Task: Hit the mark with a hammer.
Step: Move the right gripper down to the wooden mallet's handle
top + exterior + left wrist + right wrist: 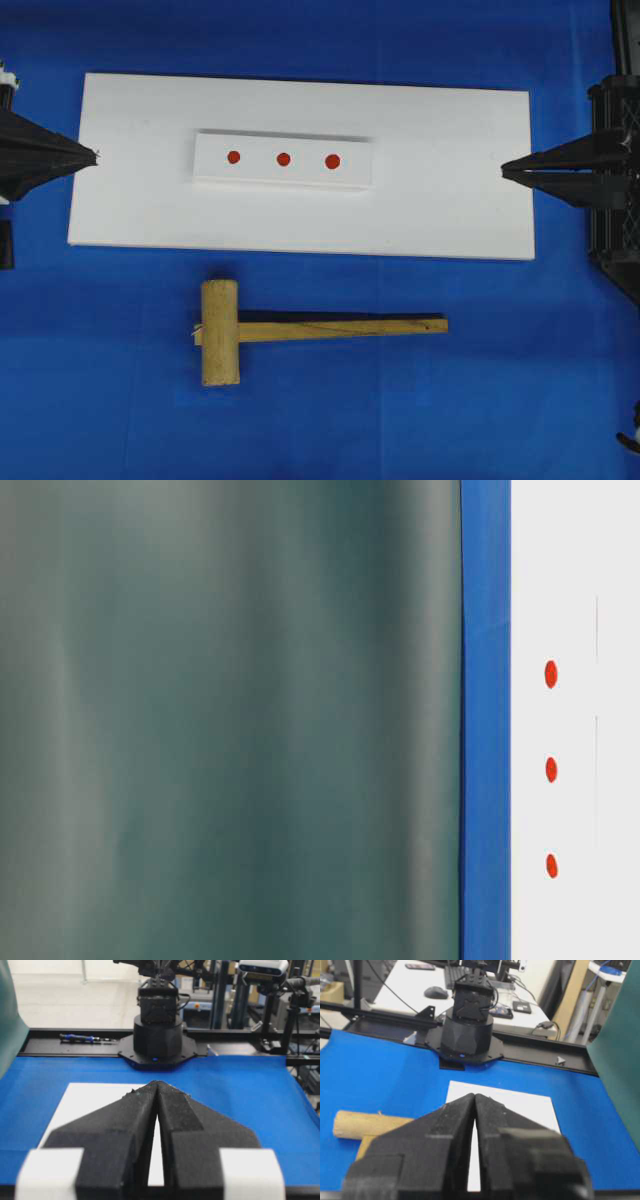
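With both the left tool (pixel 92 155) and right tool (pixel 508 170) closed and empty, the sensible start is opening one over the hammer (pixel 300 329) handle, gripping it far from the head.

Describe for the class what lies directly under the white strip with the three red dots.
The white strip rests on a larger white board, which lies on the blue table cover. Whatever the strip covers on the board cannot be seen.

Both arms matte black w/ round bases; left tool (pixel 157 1085) wedge fingers rough-textured, white tape bands near the back.
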You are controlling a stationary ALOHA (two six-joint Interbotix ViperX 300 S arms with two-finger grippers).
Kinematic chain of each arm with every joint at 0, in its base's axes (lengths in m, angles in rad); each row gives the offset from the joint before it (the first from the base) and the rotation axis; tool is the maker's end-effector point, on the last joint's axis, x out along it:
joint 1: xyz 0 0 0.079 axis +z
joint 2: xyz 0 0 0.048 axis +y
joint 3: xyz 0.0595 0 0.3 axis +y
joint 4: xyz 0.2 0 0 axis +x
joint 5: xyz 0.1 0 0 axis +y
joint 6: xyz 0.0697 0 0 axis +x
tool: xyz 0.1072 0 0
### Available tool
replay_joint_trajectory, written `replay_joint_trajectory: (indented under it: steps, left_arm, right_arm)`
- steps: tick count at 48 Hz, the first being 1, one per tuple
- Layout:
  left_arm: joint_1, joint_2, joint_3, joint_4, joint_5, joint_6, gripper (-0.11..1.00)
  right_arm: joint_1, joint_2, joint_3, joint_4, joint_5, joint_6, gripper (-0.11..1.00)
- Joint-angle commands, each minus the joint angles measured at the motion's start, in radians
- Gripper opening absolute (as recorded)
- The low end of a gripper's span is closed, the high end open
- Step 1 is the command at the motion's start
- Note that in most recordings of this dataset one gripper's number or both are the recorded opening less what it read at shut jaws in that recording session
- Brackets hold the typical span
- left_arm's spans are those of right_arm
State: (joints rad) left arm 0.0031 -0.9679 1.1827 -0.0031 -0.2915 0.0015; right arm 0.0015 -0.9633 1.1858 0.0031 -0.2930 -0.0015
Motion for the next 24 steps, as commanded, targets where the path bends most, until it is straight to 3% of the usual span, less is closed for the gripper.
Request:
replay_joint_trajectory:
  steps: [1, 7, 24]
  left_arm:
    - [-0.008, 0.008, -0.023, -0.008, -0.002, -0.006, 0.0]
    - [-0.008, 0.008, -0.023, -0.008, 0.002, -0.006, 0.0]
    - [-0.008, 0.008, -0.021, -0.008, 0.003, -0.006, 0.0]
  right_arm:
    - [-0.005, 0.015, -0.034, 0.0, 0.002, -0.005, 0.0]
    - [0.012, 0.054, -0.072, 0.0, 0.069, 0.014, -0.06]
    - [0.126, 0.285, -0.209, 0.0, 0.117, 0.089, -0.06]
